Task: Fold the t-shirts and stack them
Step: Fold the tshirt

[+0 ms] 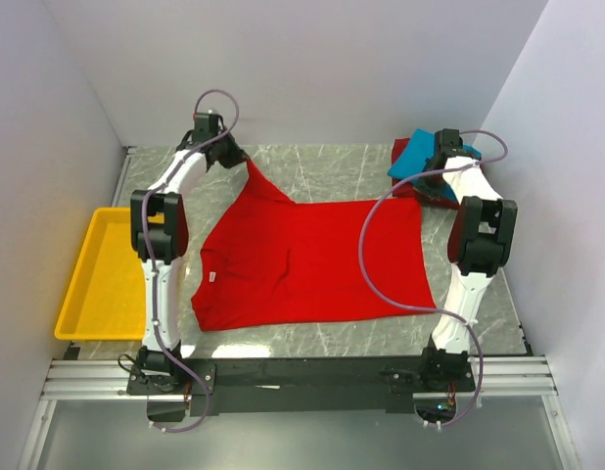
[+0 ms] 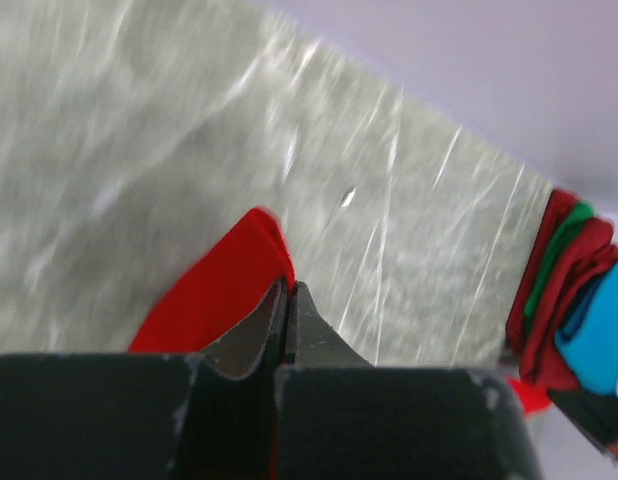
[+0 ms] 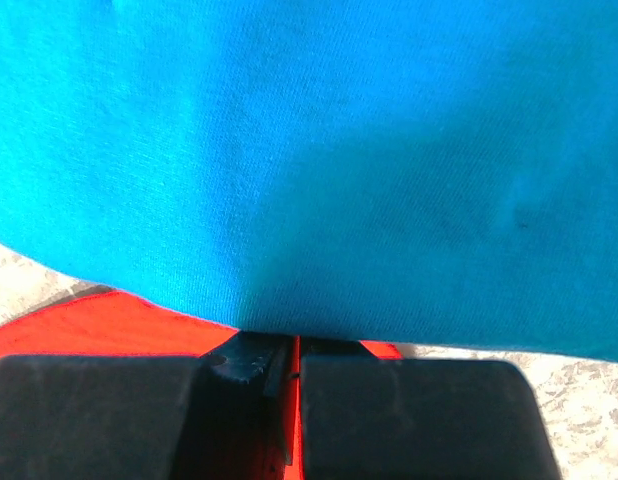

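From where I stand, the bright red cotton t-shirt (image 1: 312, 259) is spread flat in the middle of the grey marbled worktop (image 1: 332, 171). Its collar and small white neck label (image 1: 212, 277) are towards the left arm and its hem towards the right, so its long axis runs straight across in front of both arms.

The left pincer (image 2: 289, 290) is clenched on the tip of the far sleeve, which is drawn out into a point towards the back left corner. The right pincer (image 3: 292, 350) is also pressed together with a sliver of bright red between its fingers. I take that to be the far hem corner, though I can't be sure.

So each arm sits at its own end of the far edge, with the body of the shirt lying nearer the bases. I'd judge the fold has to carry that edge towards the near side.

The overhead view hides only the right grip. The left wrist view shows its clamp plainly. The right wrist view is mostly filled by the folded turquoise-blue shirt (image 1: 412, 157), which rests on the darker red folded shirt (image 1: 398, 149) at the back right. An empty-looking yellow plastic tray (image 1: 87, 294) sits off to the left.
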### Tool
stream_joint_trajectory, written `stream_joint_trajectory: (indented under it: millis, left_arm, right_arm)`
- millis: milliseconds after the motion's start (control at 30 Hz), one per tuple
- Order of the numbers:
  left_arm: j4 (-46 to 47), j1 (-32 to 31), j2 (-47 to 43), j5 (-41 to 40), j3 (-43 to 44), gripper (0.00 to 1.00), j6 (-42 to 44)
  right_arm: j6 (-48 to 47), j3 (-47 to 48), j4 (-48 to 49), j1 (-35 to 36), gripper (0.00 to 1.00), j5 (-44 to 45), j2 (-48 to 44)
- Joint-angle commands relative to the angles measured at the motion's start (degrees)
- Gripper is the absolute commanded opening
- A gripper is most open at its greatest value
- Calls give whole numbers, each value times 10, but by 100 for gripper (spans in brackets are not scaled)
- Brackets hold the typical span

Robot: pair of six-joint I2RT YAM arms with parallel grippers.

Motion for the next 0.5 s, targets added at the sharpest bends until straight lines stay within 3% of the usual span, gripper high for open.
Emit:
stream_joint_trajectory:
  millis: [0, 467]
  left_arm:
    - [26, 2, -96, 32, -74, 0, -39]
    - [63, 2, -320, 49, -363, 0, -110]
  right_arm:
    - [-8, -10, 8, 4, 0, 6, -38]
    - [-10, -148, 44, 17, 0, 22, -133]
